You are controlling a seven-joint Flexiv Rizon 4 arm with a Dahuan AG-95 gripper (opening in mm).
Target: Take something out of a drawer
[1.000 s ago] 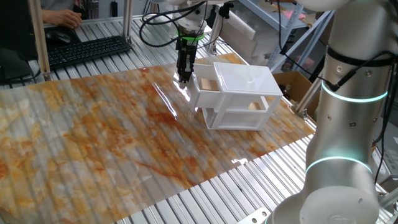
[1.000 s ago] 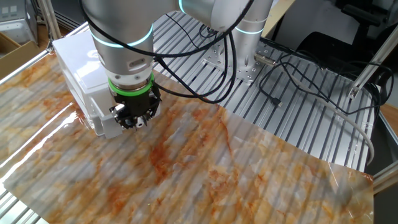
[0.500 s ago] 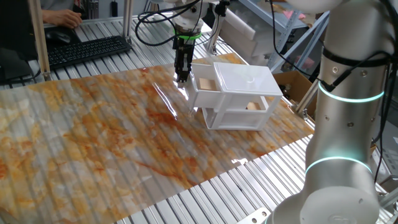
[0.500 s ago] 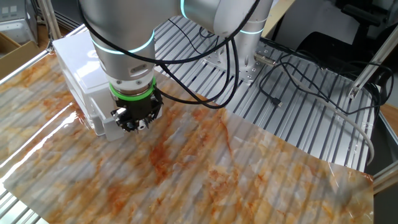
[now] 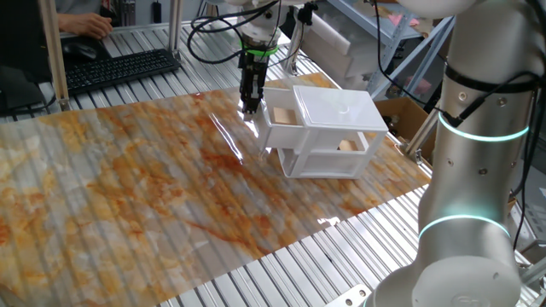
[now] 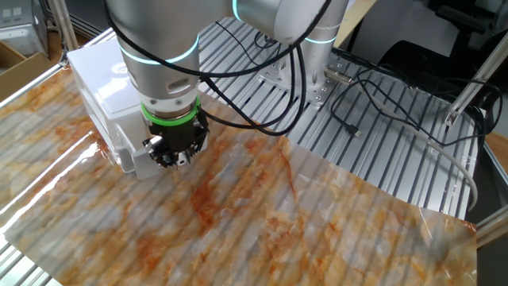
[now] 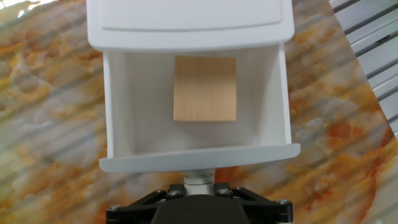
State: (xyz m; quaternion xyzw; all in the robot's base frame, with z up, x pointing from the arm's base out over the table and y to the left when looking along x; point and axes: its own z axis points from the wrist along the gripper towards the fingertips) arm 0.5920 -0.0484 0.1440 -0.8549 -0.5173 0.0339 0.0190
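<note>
1. Your drawer (image 7: 196, 134) stands pulled out of the cabinet (image 5: 328, 128); a wooden block (image 7: 204, 88) lies inside.
2. The gripper (image 5: 249, 106) sits at its knob (image 7: 198, 178); closed or not, I cannot tell.
3. Next, likely lift over and descend on the block.

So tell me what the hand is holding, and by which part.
The hand is at the open drawer's front knob; whether it grips cannot be told.
</note>
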